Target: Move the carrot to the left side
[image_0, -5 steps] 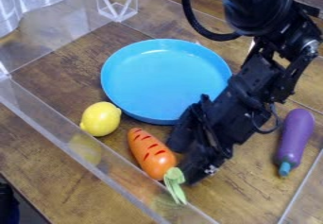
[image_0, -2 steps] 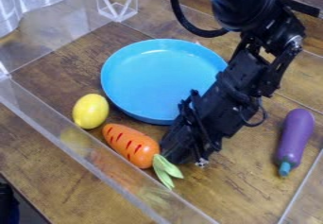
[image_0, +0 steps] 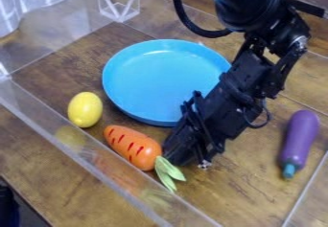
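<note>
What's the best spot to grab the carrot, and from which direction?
Probably the middle of the carrot, coming from above with fingers across its width: it lies flat, its orange body is long and stubby, and the leafy top looks thinner.

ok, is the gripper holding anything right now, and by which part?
Can't be told. The gripper is right beside the leafy end of the carrot, but this view doesn't show whether its fingertips pinch it.

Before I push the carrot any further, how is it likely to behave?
The carrot looks like stiff, glossy plastic, so it should hold its shape and might slide easily. Its rounded, tapering body could roll or swivel rather than track straight. The leafy top may bend a little.
</note>
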`<action>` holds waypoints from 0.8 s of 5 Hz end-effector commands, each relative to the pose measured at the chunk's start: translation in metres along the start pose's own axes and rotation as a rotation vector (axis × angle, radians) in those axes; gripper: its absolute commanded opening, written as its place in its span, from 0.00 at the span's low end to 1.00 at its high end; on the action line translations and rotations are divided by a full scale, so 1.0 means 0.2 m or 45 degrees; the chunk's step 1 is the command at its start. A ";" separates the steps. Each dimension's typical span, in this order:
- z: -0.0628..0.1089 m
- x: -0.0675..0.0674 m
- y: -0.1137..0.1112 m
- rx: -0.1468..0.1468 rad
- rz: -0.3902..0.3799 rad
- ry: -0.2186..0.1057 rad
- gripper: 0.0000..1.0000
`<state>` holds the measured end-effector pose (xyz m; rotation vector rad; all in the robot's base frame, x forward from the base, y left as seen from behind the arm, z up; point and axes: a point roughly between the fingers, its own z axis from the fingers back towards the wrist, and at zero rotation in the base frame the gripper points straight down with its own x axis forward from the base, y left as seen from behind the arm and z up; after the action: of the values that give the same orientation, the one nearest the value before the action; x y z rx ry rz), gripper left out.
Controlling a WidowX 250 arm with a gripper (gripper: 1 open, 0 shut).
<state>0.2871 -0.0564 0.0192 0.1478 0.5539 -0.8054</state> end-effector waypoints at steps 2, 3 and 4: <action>0.02 -0.03 0.03 0.010 0.024 -0.013 0.00; 0.02 -0.03 0.03 0.013 0.025 -0.008 0.00; 0.02 -0.03 0.03 0.017 0.024 -0.003 0.00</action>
<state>0.2871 -0.0539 0.0186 0.1633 0.5638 -0.8057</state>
